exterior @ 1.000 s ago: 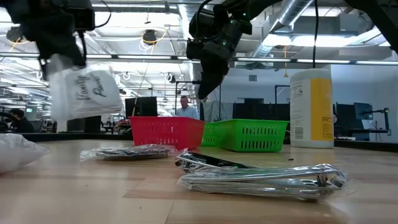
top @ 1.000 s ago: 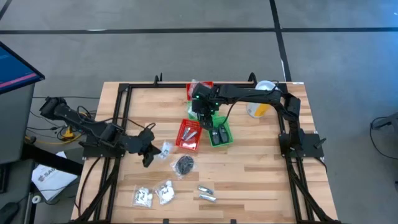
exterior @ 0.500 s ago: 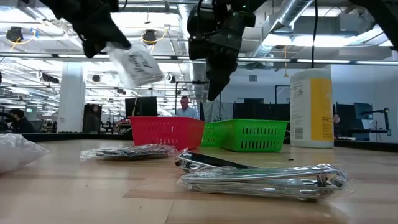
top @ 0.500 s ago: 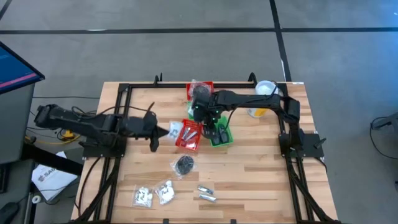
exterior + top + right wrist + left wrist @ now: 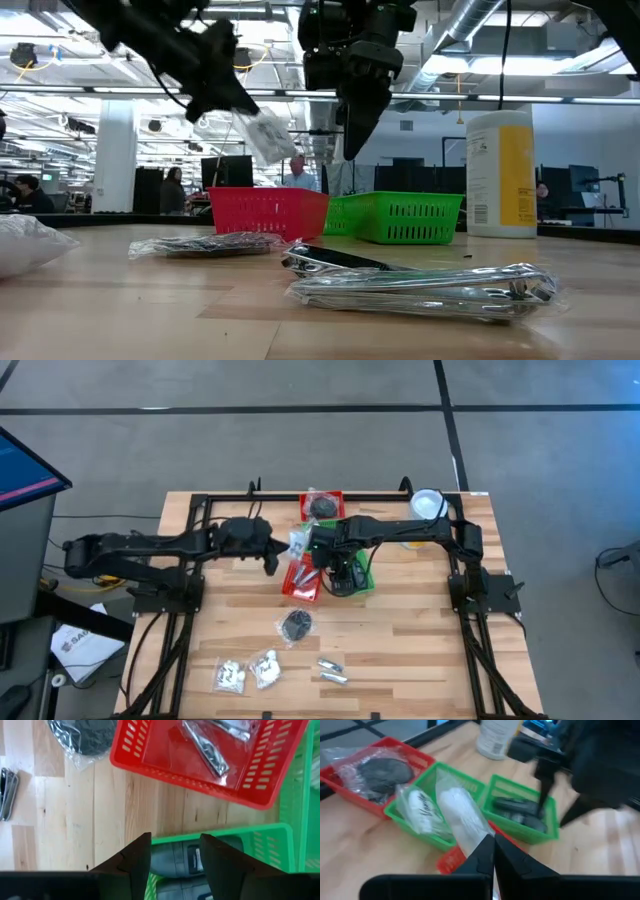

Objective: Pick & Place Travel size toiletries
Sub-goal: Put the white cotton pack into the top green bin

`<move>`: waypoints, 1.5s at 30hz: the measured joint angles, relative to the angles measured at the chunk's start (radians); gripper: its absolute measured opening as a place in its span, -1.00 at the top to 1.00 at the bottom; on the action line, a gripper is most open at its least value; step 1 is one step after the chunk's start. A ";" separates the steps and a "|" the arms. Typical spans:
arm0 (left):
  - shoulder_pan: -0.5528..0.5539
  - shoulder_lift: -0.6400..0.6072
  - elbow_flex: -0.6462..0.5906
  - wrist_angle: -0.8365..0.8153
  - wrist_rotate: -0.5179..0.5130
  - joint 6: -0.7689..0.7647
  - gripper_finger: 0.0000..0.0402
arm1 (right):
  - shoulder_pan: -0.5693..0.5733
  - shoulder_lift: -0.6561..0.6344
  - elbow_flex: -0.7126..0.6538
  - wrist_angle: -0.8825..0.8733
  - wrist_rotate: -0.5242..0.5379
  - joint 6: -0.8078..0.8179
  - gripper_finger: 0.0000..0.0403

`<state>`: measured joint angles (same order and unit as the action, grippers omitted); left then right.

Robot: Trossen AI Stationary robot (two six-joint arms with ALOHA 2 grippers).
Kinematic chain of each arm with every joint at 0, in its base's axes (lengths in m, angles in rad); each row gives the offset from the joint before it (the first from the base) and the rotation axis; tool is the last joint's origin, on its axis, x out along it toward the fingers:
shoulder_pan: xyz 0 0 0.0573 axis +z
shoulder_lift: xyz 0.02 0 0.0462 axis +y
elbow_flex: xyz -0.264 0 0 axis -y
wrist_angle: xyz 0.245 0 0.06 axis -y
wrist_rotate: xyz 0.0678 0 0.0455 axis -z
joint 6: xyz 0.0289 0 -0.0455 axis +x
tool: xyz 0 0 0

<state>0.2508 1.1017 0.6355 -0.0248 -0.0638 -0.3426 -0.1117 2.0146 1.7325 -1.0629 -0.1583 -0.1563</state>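
My left gripper [image 5: 281, 554] is shut on a clear packet with white contents [image 5: 457, 812]. It holds the packet in the air over the baskets at the table's middle. A green basket [image 5: 427, 827] below it has a similar packet inside. My right gripper [image 5: 172, 854] stands open over the other green basket [image 5: 354, 578], which holds dark grey pieces [image 5: 177, 859]; nothing is between its fingers. The near red basket [image 5: 200, 765] contains silvery sachets. The far red basket [image 5: 350, 780] holds a bagged black disc. More toiletries lie on the near part of the table [image 5: 270, 660]. My left gripper pinches one end of the clear packet [image 5: 479, 839] between its two fingertips. The fingers come slanting down from the table's left. The packet sticks out ahead of the fingers and droops a little [image 5: 266, 136]. It is lifted clear of baskets and table.
A tall yellow canister with a white lid [image 5: 505, 170] stands at the far right. On the near table lie a bagged black disc [image 5: 296, 624], two white-filled packets [image 5: 248, 672] and silvery sachets [image 5: 420, 285]. The two arms are close together over the baskets.
My left gripper has swung from the table's left side toward the right and the far edge, rising a little. It has carried the packet to a spot over the baskets. My right gripper has drifted slightly toward the near edge above the green basket.
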 joint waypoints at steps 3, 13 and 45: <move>0.072 0.054 0.000 0.095 0.077 0.007 1.00 | 0.001 0.000 0.000 -0.021 0.000 0.003 0.23; 0.206 0.278 0.070 0.269 0.221 0.063 1.00 | 0.017 0.000 0.000 -0.029 0.000 0.024 0.28; 0.228 0.582 0.228 0.227 0.256 0.165 1.00 | 0.026 0.000 0.000 0.007 0.001 0.000 0.33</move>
<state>0.4786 1.6840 0.8631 0.2024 0.1921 -0.1771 -0.0853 2.0146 1.7325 -1.0564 -0.1576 -0.1566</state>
